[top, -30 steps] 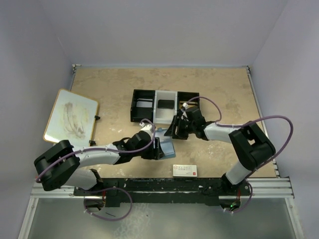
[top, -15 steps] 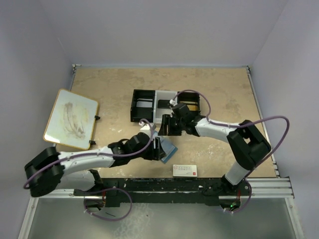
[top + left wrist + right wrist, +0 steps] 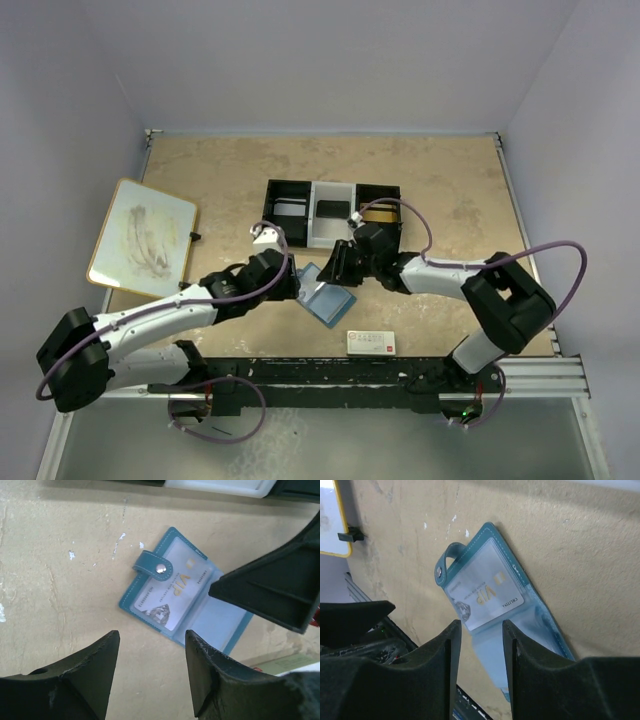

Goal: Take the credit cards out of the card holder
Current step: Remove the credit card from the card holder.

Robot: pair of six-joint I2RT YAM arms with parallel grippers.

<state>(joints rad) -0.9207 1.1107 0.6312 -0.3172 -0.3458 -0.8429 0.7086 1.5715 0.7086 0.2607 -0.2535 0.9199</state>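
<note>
The blue card holder [image 3: 186, 594] lies open and flat on the table, snap tab up, also seen from above [image 3: 326, 299]. A pale grey-white credit card [image 3: 169, 596] marked VIP sits in its clear pocket [image 3: 481, 596]. A gold-yellow card [image 3: 380, 213] lies in the tray's right compartment. My left gripper [image 3: 151, 642] is open just left of the card holder, touching nothing. My right gripper [image 3: 480, 630] hovers over the card holder's lighter blue pocket [image 3: 492, 650], its jaws narrowly open with nothing between them. From above, the left gripper [image 3: 292, 283] and right gripper [image 3: 338, 268] flank the card holder.
A black-and-white compartment tray [image 3: 330, 190] stands just behind the grippers. A white box with red print [image 3: 371, 342] lies near the table's front edge. A yellow-framed whiteboard [image 3: 142, 238] rests at the left.
The left gripper let go of the card holder and backed off to the left; it now lies flat. The right gripper rose slightly over the card holder, jaws narrowing.
</note>
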